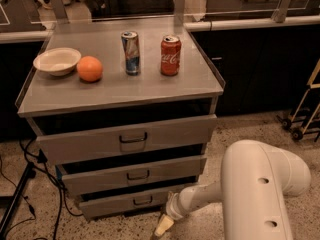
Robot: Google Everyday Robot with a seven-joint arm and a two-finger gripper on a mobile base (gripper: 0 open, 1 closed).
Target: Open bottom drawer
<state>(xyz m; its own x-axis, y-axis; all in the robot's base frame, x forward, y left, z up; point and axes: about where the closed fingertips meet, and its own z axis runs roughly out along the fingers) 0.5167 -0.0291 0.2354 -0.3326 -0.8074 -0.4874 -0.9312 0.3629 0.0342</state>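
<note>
- Low at the near edge of the scene, the gripper [163,227] hangs close to the floor, near the bottom drawer [110,206] but apart from it.
- How wide the gripper stands I cannot tell; nothing shows in its hold.
- That drawer, the slimmest front, sits lowest in the grey cabinet [200,86].
- Step in hand: the approach, with nothing grasped yet.
- Next move: travel left and farther in to the loop handle [142,201], grip it, then pull straight toward the near side.

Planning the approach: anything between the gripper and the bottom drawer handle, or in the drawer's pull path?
Nothing visible. The gripper sits low near the floor, just front-right of the handle on the bottom drawer, only bare floor between. Cables lie left of the cabinet, off the pull path.
</note>
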